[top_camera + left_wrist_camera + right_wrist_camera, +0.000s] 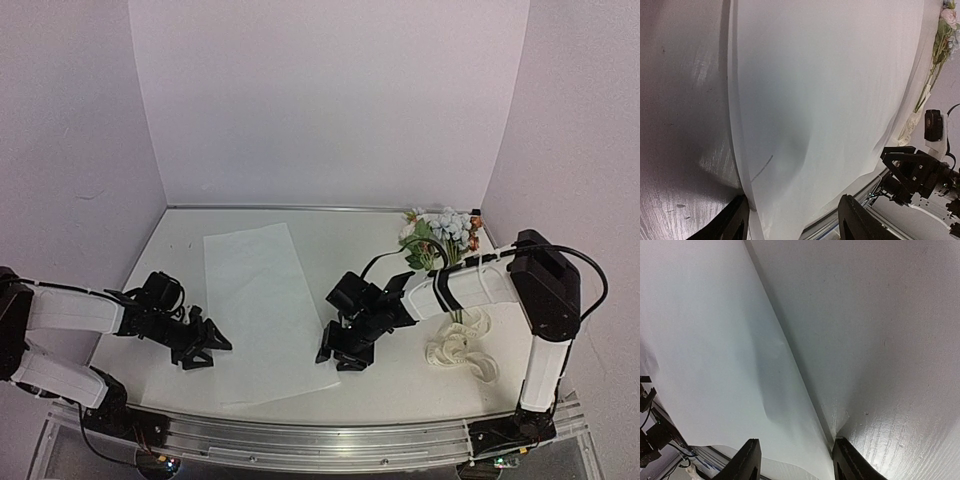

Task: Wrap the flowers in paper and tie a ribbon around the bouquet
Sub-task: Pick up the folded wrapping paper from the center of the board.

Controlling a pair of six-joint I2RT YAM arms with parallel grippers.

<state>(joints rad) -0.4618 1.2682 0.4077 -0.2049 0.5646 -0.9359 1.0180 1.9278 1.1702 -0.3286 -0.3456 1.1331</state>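
Paper (pixel 258 300) lies flat on table (pixel 180 250) — left pincer (pixel 205 352) and right pincer (pixel 337 360), both open, straddle opposite edges, presumably to square it up.

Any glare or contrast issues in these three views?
Top external: even soft light, but the paper barely contrasts with the white table. Left wrist: bright glare on the table at lower left, soft grey shadow across the paper, flowers slightly soft in the corner. Right wrist: glare on the table at lower right.

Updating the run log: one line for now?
paper spread, unfolded | left gripper jaws open, paper's left edge | right gripper jaws open, right edge | flowers, ribbon unheld
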